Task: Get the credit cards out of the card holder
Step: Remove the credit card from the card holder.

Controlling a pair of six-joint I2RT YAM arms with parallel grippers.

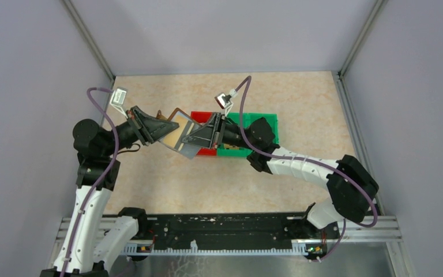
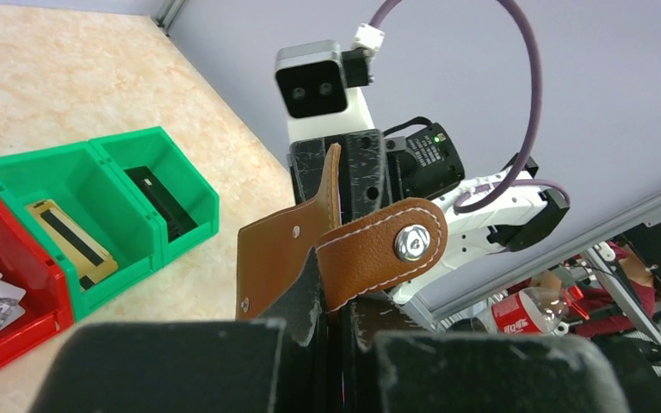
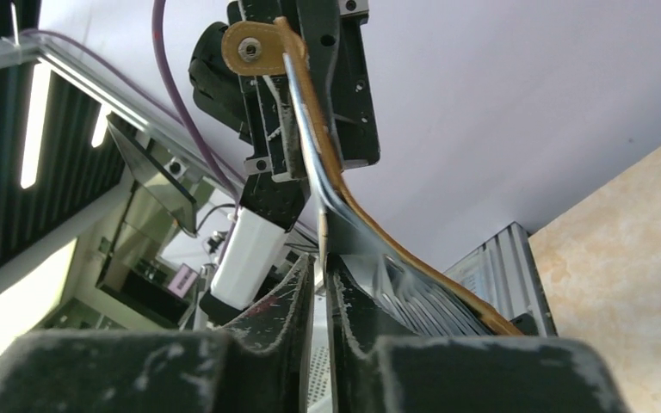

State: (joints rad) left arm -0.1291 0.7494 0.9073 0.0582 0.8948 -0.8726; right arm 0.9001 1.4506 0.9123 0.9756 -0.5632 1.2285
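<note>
Brown card holder (image 1: 177, 134) hangs open in mid-air; gold and dark credit cards (image 2: 64, 234) lie in the green bin (image 2: 52, 176).

credit cards (image 2: 69, 239) in bin (image 2: 47, 176), card holder (image 2: 275, 249) left

Brown card holder (image 2: 344, 249) in left tool (image 2: 337, 340)

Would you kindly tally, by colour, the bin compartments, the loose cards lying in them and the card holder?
Red plastic bin compartment: 1
Green plastic bin compartments: 2
Gold flat plastic card with a dark stripe: 1
Dark flat plastic card: 1
Brown leather-look folding card holder: 1
Total: 6
</note>
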